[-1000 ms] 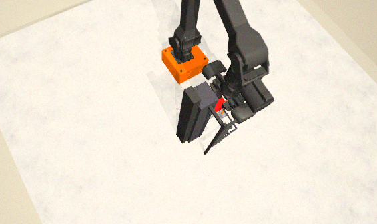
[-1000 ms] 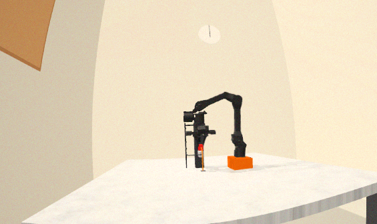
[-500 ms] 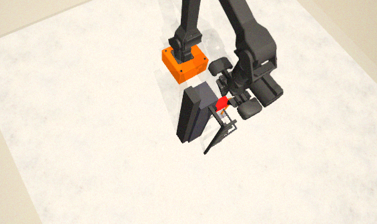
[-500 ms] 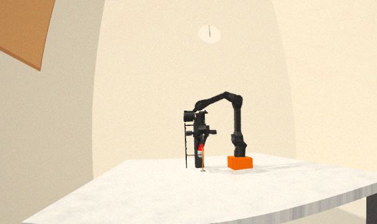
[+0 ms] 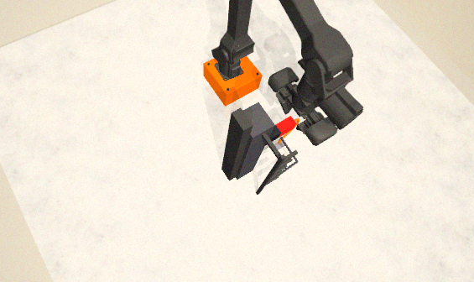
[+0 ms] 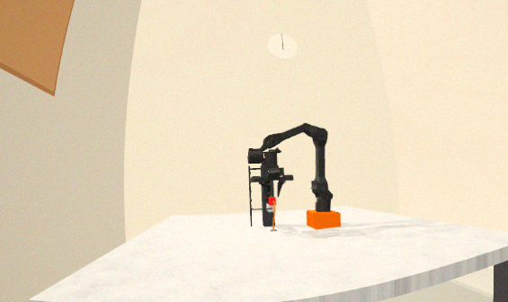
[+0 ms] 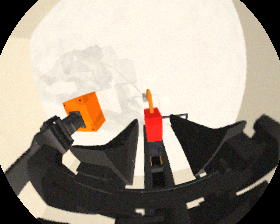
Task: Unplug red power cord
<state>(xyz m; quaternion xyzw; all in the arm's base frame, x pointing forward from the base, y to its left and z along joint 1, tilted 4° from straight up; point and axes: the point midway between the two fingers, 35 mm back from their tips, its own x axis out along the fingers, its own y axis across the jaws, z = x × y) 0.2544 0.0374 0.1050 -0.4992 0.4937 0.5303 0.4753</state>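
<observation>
Dark grey arm (image 5: 322,46), blocky links; orange box base (image 5: 231,80), black screws.

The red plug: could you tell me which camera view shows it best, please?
The wrist view shows the red plug best: it is large and in the open between the spread fingers. The top view sees it smaller, between the power strip and the open gripper; the exterior view shows only a tiny red spot.
</observation>
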